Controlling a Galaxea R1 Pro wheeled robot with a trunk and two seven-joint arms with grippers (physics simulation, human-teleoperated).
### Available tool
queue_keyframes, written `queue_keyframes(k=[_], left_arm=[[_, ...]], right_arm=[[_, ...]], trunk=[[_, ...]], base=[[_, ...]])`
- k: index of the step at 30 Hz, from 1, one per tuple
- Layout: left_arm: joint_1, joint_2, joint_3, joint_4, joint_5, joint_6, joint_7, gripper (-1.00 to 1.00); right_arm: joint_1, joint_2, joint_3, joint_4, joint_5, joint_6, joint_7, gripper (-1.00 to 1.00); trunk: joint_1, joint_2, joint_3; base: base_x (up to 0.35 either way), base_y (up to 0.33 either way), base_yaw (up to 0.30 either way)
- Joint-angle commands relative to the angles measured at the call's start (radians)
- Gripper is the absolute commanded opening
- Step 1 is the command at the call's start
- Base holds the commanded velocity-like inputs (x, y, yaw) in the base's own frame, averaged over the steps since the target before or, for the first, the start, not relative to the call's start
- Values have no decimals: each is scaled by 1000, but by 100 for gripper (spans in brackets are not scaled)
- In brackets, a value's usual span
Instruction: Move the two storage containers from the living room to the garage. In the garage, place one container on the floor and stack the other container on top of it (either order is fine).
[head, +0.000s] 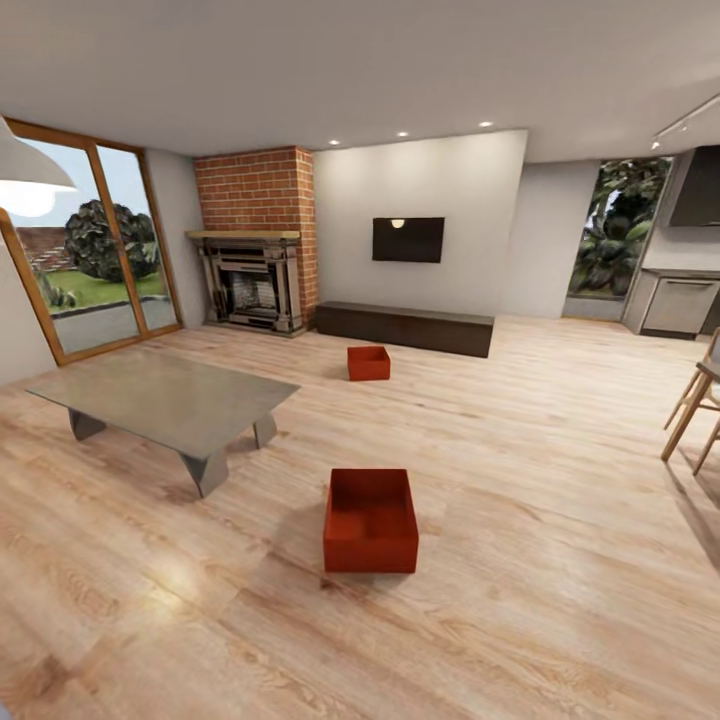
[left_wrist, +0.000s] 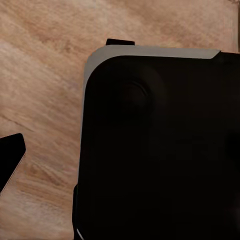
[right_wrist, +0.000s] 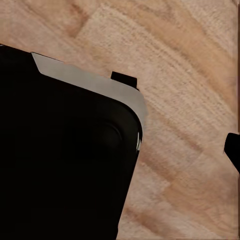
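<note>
Two orange-red open-top storage containers stand on the light wood plank floor of the living room. The nearer container (head: 370, 520) is straight ahead in the head view, a little right of the glass table. The farther container (head: 368, 362) sits in front of the low dark TV bench. Both are empty and upright. In the left wrist view, one dark fingertip (left_wrist: 11, 159) stands at the frame's edge over wood planks beside the robot's black base (left_wrist: 160, 150). The right wrist view shows likewise a fingertip (right_wrist: 233, 150) at the edge next to the black base (right_wrist: 60, 160). Neither gripper holds anything.
A low glass table (head: 170, 400) stands at the left. A brick fireplace (head: 255, 250), a wall TV (head: 408, 240) and a dark bench (head: 405, 328) line the far wall. A wooden chair (head: 700, 400) is at the right edge, glass doors (head: 95, 250) at the left.
</note>
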Motion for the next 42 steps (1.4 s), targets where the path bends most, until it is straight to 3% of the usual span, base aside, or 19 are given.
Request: queue_keyframes(k=[1,26,42], left_arm=[[0,0,-1,0,9,-2,0,100],[0,-1,-9,0,1,-3,0,100],[0,1,-1,0,6,-3,0,100]], right_arm=[[-1,0,8,2,-10,-4,2,100],[-1,-1,8,1,-16,-2,6,100],[-1,0,2,2,-19,-3,12,100]], trunk=[[1,0,-1],[1,0,-1],[1,0,-1]], base=[[321,0,0],[314,0,0],[180,0,0]])
